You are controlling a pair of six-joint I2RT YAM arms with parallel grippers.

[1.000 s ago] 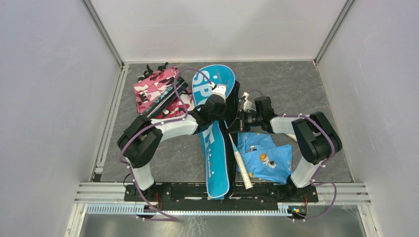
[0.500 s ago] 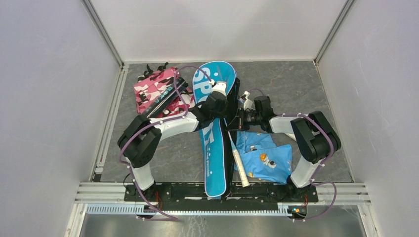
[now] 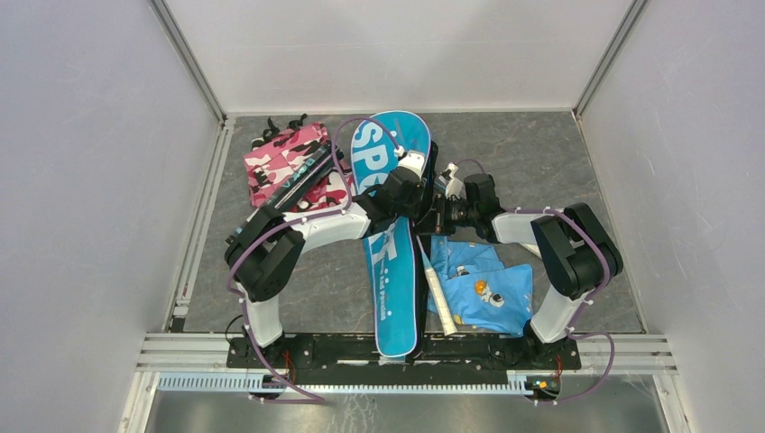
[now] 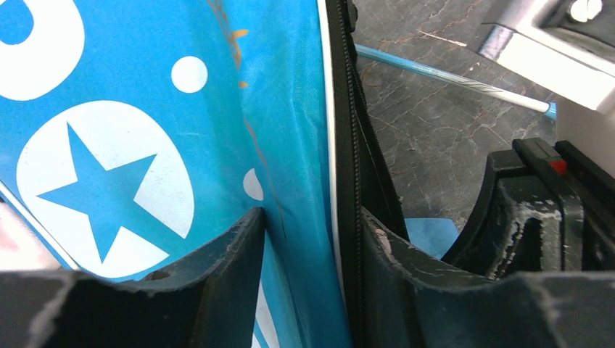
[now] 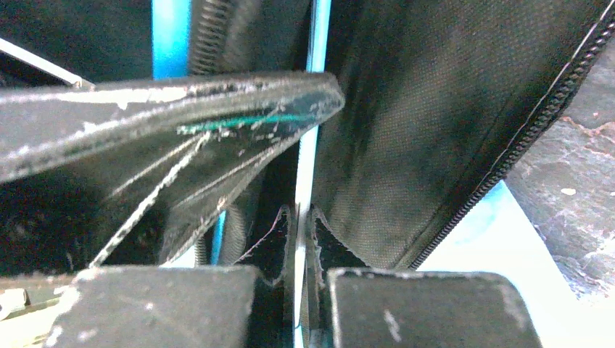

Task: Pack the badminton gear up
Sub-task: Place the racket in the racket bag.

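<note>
Cover first: the blue SPORT cover (image 3: 390,271) lies lengthwise down the middle of the table (image 3: 541,153), from far edge to near edge. A white racquet handle (image 3: 439,298) rests along its right side, against the cartoon-print cloth (image 3: 483,289). The right gripper (image 5: 304,214) is clenched on the racquet's thin shaft. The left gripper (image 4: 310,217) straddles the cover's black zip edge, fingers released. To my eye the mouth wants holding wide while the handle is tucked in, before any zipping.

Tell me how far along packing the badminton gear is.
Little looks done. In hand: the right claw pinches the racquet by its thin shaft; the left claw straddles the blue racquet-shaped SPORT cover's black edge, jaws apart. Left: the racquet's white handle lies outside, the black cylindrical tube on the pink camouflage bag.
</note>
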